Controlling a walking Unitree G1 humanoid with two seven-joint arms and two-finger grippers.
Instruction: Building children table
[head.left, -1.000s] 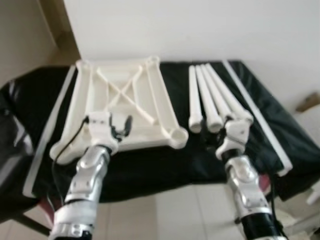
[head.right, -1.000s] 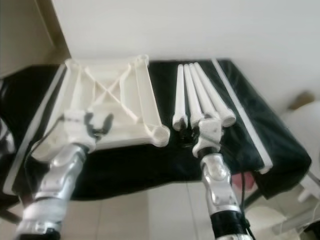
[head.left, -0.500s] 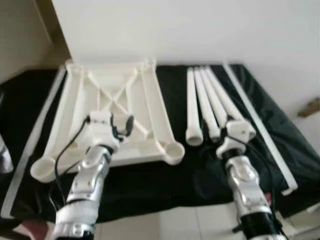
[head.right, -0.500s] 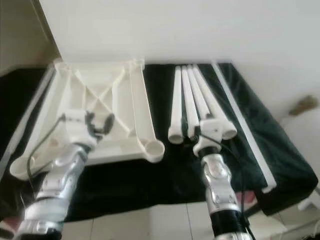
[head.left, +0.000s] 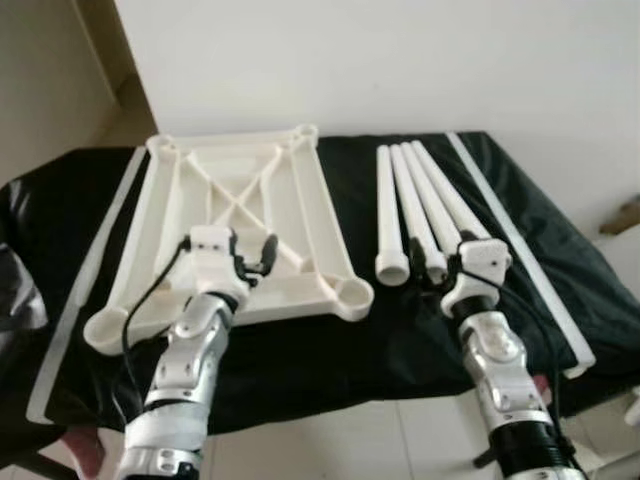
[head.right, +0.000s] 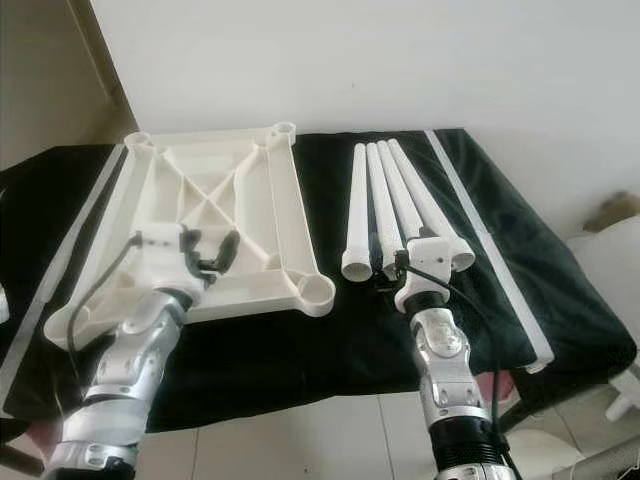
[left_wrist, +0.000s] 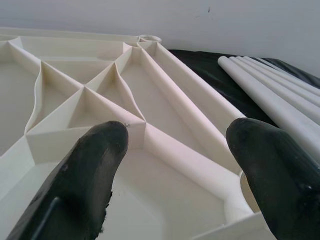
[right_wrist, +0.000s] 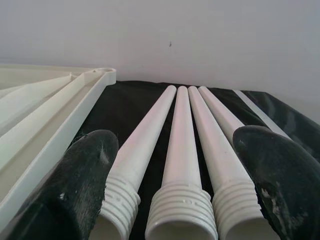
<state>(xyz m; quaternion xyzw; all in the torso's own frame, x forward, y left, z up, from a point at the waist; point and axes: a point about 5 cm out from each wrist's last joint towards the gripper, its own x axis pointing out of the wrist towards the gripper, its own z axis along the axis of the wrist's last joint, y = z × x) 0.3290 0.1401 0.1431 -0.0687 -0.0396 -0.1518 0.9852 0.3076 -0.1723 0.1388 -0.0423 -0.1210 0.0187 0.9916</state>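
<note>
A white plastic table top (head.left: 322, 215) lies upside down on a black-covered surface, its ribs and corner sockets facing up. Several white legs (head.left: 410, 205) lie side by side to its right, threaded ends (right_wrist: 181, 210) towards me. My left gripper (left_wrist: 175, 145) is open over the near part of the table top, with the ribbed underside (left_wrist: 165, 120) between its fingers (left_wrist: 95, 165) and nothing held. My right gripper (right_wrist: 175, 155) is open just before the threaded ends, one finger (right_wrist: 85, 175) on each side of them.
The black cover (head.left: 400, 330) drapes over the front edge, with tiled floor below. Long white strips lie along its right side (head.left: 510, 235) and left side (head.left: 90, 275). A white wall stands right behind. A brown object (head.left: 625, 215) sits at the far right.
The whole picture has shifted, so the camera moved. Both grippers keep their places over the table top and at the leg ends. Nothing was taken hold of.
</note>
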